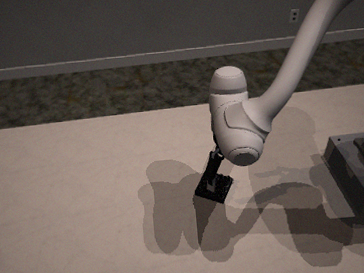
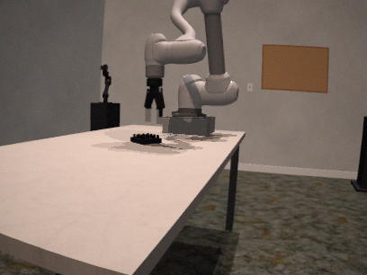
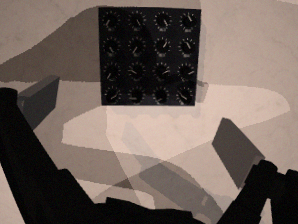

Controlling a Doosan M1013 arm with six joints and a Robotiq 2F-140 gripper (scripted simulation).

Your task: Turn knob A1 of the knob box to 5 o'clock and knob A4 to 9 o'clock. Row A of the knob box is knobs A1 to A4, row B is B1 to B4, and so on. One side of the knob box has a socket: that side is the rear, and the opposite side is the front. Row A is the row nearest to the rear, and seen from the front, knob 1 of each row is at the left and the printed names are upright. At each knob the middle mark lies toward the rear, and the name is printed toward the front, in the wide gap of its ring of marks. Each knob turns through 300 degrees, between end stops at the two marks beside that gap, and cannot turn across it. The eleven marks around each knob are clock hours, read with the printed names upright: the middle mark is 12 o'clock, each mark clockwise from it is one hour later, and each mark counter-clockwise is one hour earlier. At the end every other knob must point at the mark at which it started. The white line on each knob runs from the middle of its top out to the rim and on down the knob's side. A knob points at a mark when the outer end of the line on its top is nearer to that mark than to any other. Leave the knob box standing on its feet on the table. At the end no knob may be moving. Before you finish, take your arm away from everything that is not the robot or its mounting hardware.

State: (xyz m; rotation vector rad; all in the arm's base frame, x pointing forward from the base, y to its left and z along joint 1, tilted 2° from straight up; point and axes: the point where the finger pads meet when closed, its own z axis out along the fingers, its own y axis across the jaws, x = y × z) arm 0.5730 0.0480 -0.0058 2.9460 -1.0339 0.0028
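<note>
The black knob box (image 1: 222,192) (image 2: 146,139) (image 3: 149,59) stands on the table, with four rows of knobs facing up. In the wrist view the printed names lie below the knobs, so row A is the top row. Knob A1 (image 3: 110,21) is at the top left; its line seems to point to the lower left. Knob A4 (image 3: 188,21) is at the top right; its line is too small to read surely. The socket cannot be made out. My gripper (image 2: 154,112) (image 3: 139,112) is open and empty, above the box and not touching it; in the wrist view its fingertips lie wide apart, below the knobs.
The table (image 1: 59,204) (image 2: 90,189) carries the box and the arm's grey base (image 1: 353,169) (image 2: 189,125). Shadows of the arm fall across the table and part of the box. A black pedestal (image 2: 105,116) with a small arm stands behind the table.
</note>
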